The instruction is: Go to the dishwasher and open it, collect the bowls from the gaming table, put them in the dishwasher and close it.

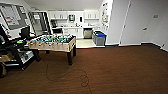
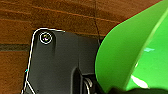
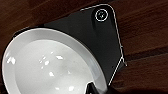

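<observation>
A green bowl (image 2: pixel 135 52) hangs over the brown floor in the left wrist view, with my left gripper (image 2: pixel 120 90) shut on its rim at the picture's edge. In the right wrist view a white bowl (image 3: pixel 50 67) is carried the same way, my right gripper (image 3: pixel 91 88) shut on its rim. The gaming table (image 1: pixel 53 42) stands to the left ahead, with its green field and light wooden sides. Far off in the kitchen, the steel front of the dishwasher (image 1: pixel 87 33) shows under the white counter; whether it is open is too small to tell.
Grey bins with blue lids (image 1: pixel 100 38) stand at the kitchen's right edge, beside a white wall corner. A dark desk with a monitor (image 1: pixel 25 31) lines the left side. A black cable (image 1: pixel 83 78) loops across the brown floor. White doors (image 1: pixel 140 22) are on the right.
</observation>
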Tool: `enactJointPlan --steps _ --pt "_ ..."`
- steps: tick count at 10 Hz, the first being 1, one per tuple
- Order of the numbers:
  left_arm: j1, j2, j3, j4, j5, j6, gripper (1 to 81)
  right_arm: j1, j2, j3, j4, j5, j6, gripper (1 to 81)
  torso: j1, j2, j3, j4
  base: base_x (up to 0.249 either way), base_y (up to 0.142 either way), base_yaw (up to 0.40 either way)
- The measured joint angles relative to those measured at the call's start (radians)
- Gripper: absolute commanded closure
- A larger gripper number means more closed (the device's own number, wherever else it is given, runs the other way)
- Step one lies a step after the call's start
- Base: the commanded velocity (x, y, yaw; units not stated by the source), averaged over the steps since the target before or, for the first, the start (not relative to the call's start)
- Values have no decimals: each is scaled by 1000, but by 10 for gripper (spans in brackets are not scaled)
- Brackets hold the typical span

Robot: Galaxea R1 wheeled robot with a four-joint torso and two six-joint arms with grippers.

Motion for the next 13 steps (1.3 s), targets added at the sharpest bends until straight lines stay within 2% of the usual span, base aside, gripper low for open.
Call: enactJointPlan --steps 9,13 --pt "13 -2 -3 0 5 0 811 -1 3 6 0 -3 0 811 0 0 0 0 0 0 0" --pt "16 -2 -3 0 7 0 811 -9 5 6 0 -3 0 811 -1 0 0 0 79 0 0"
